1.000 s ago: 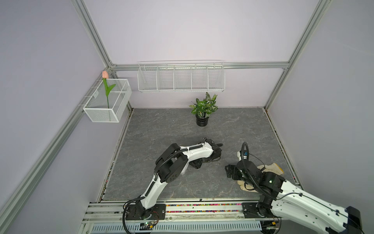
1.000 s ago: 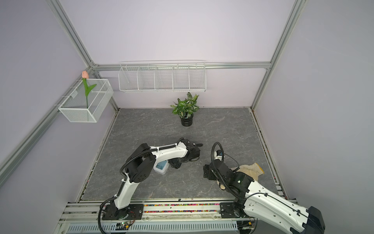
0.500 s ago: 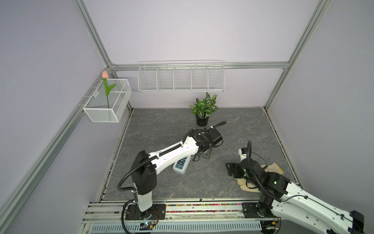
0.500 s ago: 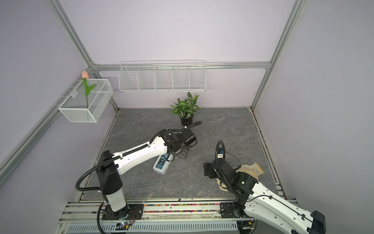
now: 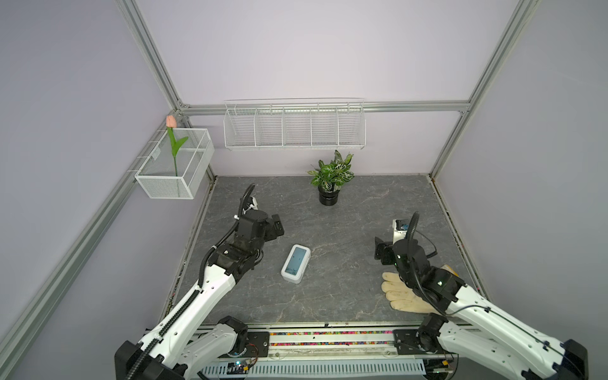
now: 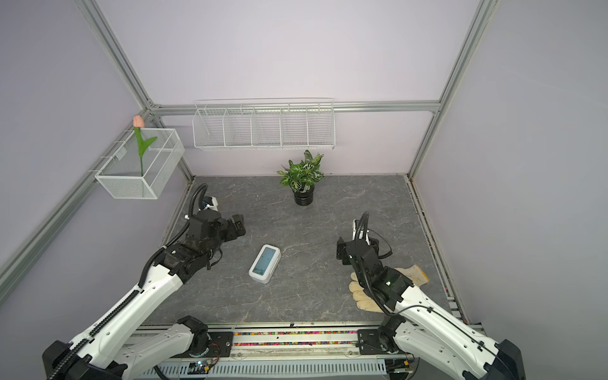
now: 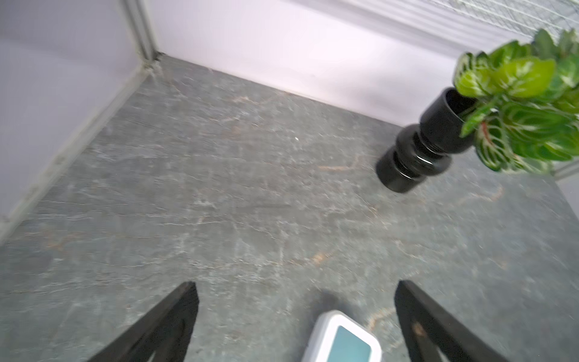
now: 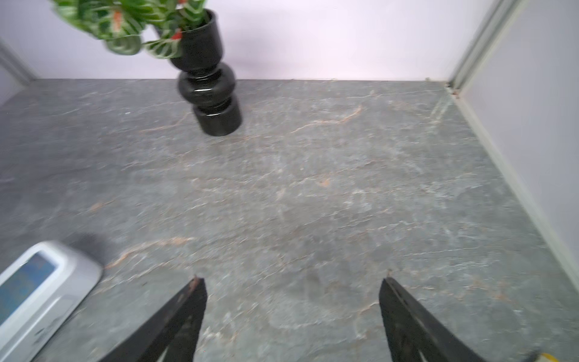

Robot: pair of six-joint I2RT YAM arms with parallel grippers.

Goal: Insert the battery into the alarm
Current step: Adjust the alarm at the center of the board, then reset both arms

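The palm-sized white rounded-rectangular plastic alarm [image 5: 295, 264] [image 6: 265, 263] lies flat on the grey marbled tabletop [image 5: 362, 214], its grey LCD face turned up. In both top views it sits a little below the middle of the frame, set on a slant with its far end leaning to the right. It rests between the two arms and touches neither. The left gripper [image 5: 278, 227] [image 6: 239, 225], black and mounted on a white arm, hovers to the upper left of the alarm. In the left wrist view this gripper [image 7: 296, 283] has its jaws spread wide, and one rounded corner of the alarm shows on the table beneath them. The right gripper [image 5: 381, 251] [image 6: 342, 253] sits at the right of the frame, level with the alarm and well apart from it. The right wrist view shows this gripper [image 8: 293, 279] with jaws equally wide over bare tabletop, the alarm off to one side. A cream fabric work glove [image 5: 399, 294] lies at the lower right, partly hidden under the right arm. A green leafy plant in a ribbed black pot [image 5: 329, 197] stands near the back wall. A long white wire shelf basket [image 5: 294, 130] hangs above the plant. At the upper left, a white mesh box [image 5: 174, 177] holds a pink tulip [image 5: 170, 121].
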